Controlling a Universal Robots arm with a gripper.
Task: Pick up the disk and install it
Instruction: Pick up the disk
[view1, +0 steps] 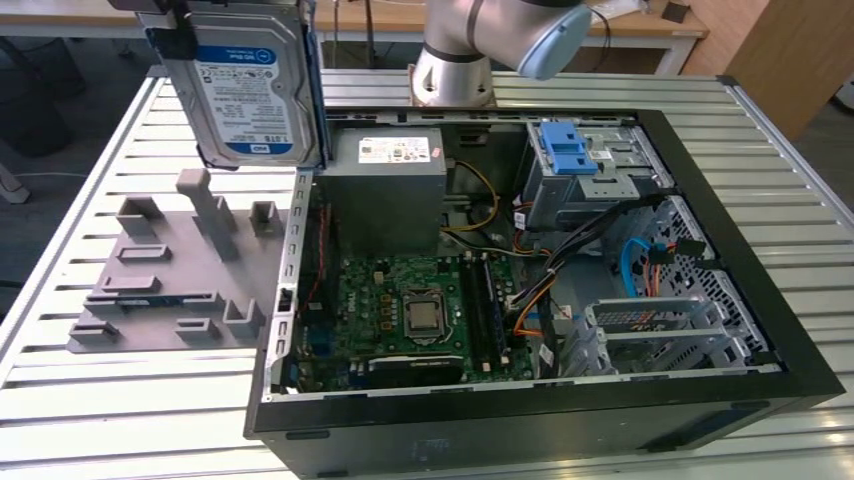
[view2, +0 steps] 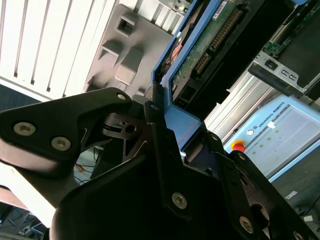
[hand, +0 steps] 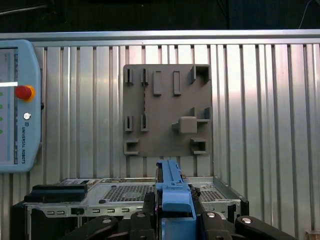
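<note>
Under my hand (hand: 174, 202) lie the desk (view1: 107, 400), the open computer box (view1: 534, 430) and a grey plate (view1: 160, 290). The disk (view1: 254, 90) hangs upright from my hand, which is clamped on its blue frame (hand: 170, 180). I think it is heavy, stiff and easy to break, so the frame is the safest place to hold.

- The arm (view1: 454, 60) rises from its silver base (view1: 451, 85) at the far edge of the scene in the exterior view, and a joint with a pale blue cap (view1: 551, 40) leans toward the exterior view's right.
- The gripper (view2: 177, 125) is clamped on the disk (view2: 200, 50), gripping its blue carrier at one end.
- In both wrist views the black fingers (view2: 152, 107) press against opposite sides of the carrier, jaws drawn in close.
- Black linkage plates (view2: 65, 130) with silver bolts splay outward behind the fingers.
- In the first wrist view the gripper (hand: 172, 202) points straight down, with the carrier's edge between its fingers (hand: 149, 205).
- In the exterior view the held disk (view1: 251, 85) hangs upright, high up.
</note>
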